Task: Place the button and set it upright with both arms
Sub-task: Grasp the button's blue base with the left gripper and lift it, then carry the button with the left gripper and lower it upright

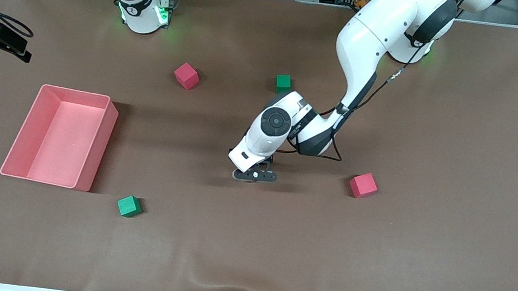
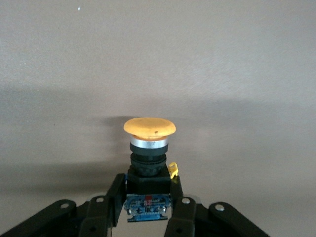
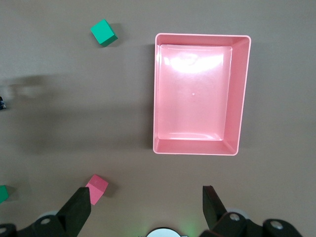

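Note:
In the left wrist view the button has a round orange cap, a silver ring and a black blocky body. My left gripper is shut on the black body, one finger on each side, and the cap points away from the gripper. In the front view the left gripper is low over the middle of the table, and the hand hides the button. My right gripper is open and empty, held high over the table near its own base; it is at the left edge of the front view.
A pink bin stands toward the right arm's end and shows in the right wrist view. Red cubes and green cubes lie scattered on the brown mat.

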### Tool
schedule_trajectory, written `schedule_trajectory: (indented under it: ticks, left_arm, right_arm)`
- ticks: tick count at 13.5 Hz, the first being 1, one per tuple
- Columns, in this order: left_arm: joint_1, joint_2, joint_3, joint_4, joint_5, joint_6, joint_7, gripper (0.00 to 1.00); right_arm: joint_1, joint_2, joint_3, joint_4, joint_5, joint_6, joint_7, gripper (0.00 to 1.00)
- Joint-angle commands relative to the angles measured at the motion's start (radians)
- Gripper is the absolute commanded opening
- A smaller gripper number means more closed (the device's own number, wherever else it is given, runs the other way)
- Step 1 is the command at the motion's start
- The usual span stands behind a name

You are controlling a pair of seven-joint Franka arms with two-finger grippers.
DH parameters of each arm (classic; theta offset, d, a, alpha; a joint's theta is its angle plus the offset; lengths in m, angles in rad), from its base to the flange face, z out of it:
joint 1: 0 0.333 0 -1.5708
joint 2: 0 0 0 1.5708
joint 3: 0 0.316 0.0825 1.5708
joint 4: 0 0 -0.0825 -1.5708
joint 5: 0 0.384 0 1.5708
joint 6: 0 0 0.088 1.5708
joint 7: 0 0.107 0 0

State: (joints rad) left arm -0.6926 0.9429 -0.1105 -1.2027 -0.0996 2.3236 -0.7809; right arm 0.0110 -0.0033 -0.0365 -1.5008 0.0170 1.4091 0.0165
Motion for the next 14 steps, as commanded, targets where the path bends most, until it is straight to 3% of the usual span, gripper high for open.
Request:
schedule_trajectory:
  ticks: [1, 7, 14]
  left_arm:
    - [-0.011, -0.053, 0.011, -0.009, 0.024, -0.020, -0.058, 0.02]
    - [-0.054, -0.104, 0.011, -0.011, 0.216, -0.072, -0.349, 0.00]
    - [-0.183, -0.113, 0.020, -0.014, 0.593, -0.171, -0.887, 0.00]
  right_arm:
    - [0.009, -0.014, -0.002, -0.006, 0.003, -0.006, 0.011, 1.00]
    - [0.004, -0.007, -0.005, 0.007, 0.066, -0.022, 0.025, 1.00]
    - [-0.023, -0.007, -0.017, 0.024, 0.061, 0.013, 0.036, 1.00]
